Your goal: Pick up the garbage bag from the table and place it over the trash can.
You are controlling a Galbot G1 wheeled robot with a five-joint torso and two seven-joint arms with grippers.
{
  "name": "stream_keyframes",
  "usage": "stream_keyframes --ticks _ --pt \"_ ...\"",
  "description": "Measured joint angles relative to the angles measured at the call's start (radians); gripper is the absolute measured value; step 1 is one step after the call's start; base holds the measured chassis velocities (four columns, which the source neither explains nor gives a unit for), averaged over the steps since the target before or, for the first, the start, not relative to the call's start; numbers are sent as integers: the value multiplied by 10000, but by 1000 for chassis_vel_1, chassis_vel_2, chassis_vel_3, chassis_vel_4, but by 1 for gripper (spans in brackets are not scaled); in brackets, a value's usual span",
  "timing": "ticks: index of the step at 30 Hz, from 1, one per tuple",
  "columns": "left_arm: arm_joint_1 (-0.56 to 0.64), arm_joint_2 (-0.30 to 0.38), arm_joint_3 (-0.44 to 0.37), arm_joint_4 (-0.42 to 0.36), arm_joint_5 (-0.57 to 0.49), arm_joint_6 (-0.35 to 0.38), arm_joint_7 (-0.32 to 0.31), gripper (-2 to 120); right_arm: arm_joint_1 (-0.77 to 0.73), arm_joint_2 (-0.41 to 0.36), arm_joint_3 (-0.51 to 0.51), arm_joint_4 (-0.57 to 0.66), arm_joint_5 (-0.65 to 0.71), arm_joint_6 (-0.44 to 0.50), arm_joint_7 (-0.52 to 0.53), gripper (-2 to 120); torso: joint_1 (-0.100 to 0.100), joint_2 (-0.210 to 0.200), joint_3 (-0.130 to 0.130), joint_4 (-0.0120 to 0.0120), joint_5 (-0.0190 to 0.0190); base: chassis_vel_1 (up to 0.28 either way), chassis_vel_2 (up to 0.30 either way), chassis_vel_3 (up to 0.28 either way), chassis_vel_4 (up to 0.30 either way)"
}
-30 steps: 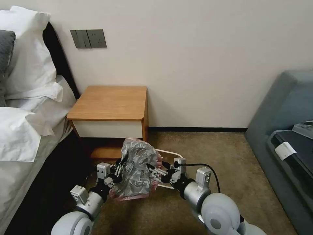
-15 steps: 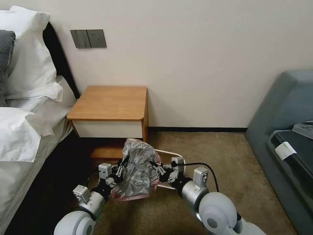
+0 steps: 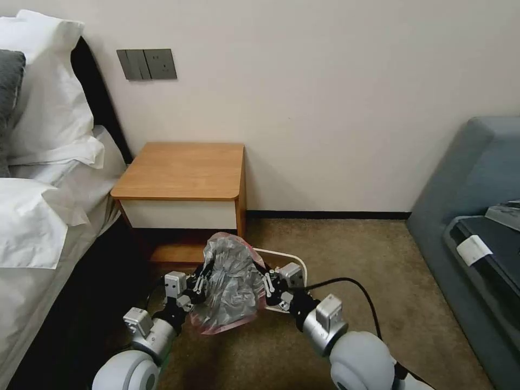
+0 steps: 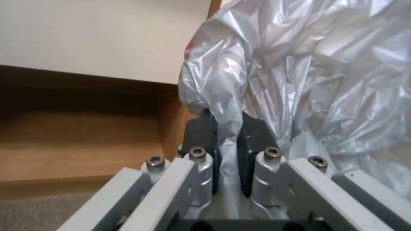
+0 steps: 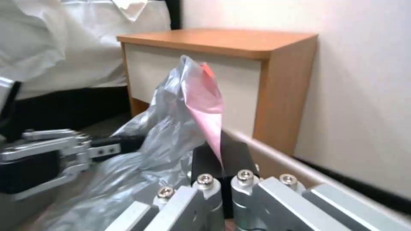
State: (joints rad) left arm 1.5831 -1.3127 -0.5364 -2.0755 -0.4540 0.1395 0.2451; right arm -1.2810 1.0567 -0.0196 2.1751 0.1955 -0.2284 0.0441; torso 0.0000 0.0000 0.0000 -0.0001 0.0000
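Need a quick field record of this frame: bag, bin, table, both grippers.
garbage bag: crinkled silvery-grey with pink rim, held up between both grippers, above the near end of the bin
trash can: cream rim showing behind the bag, on the carpet beside the nightstand
table: top bare, bag not on it
left gripper: shut on the bag's left side, plastic pinched between fingers
right gripper: shut on the bag's right side at the pink rim
stage: bag lifted, held over the can

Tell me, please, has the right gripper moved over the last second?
Yes: the right gripper, shut on the garbage bag, moved up.
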Motion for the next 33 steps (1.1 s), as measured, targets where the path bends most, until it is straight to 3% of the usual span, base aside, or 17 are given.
stream_keyframes --ticks 11,14,19,25,30,33 --pt "238 38 6 -93 676 -432 332 6 479 -468 737 -141 290 47 -200 0 0 0 0 2 2 0 0 0 0" --pt "207 20 -138 56 865 -1059 672 6 307 -1074 1151 6 787 -148 -206 0 0 0 0 1 2 0 0 0 0" --pt "191 6 -238 198 837 -1491 1023 6 99 -1748 1676 211 1124 -272 -302 0 0 0 0 1 3 0 0 0 0" --pt "125 -36 -429 403 258 -2250 1786 6 -520 -2976 2723 544 1826 -430 -459 0 0 0 0 1 2 0 0 0 0" --pt "124 -32 -473 425 -247 -2493 2193 6 -831 -3315 3177 612 2010 -445 -531 0 0 0 0 0 1 0 0 0 0" --pt "148 -19 -449 306 -1160 -2455 2341 6 -1021 -3553 3511 639 2088 -515 -712 0 0 0 0 1 -1 0 0 0 0"
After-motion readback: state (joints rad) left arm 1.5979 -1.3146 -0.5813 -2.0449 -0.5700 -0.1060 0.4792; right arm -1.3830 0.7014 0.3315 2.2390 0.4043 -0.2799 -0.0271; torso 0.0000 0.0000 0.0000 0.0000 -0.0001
